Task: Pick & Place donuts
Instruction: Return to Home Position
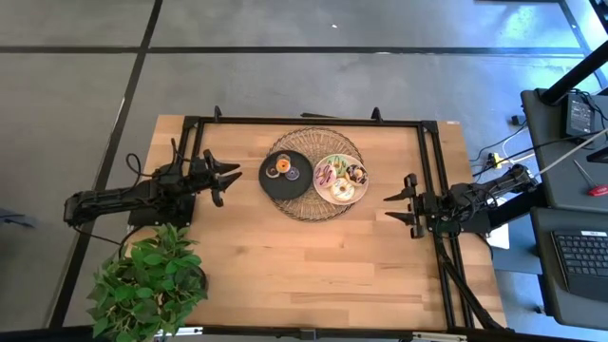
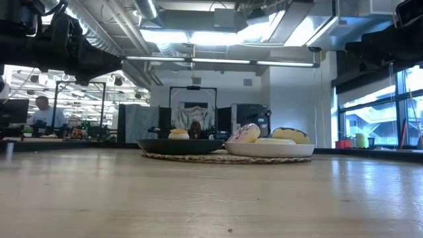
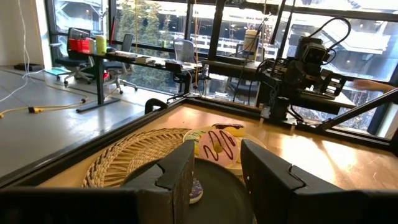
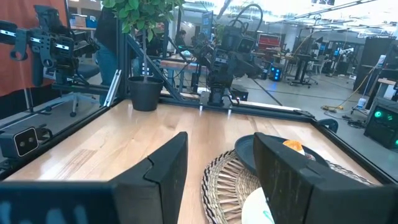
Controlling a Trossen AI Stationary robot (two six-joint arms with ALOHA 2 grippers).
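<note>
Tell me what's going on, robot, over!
Left gripper open, empty, parked left. Right gripper open, empty, parked right. Donuts on black plate and white plate. Nothing in the way.

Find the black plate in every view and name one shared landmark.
High view: black plate mid-picture, left of the white plate.
Low view: black plate mid-picture, left of the white plate.
Left wrist view: black plate nearest the camera, before the pink-striped donut.
Right wrist view: black plate carrying an orange donut.
Shared: woven mat under both plates.

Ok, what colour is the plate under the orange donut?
Black plate, clearest in the high view.
</note>
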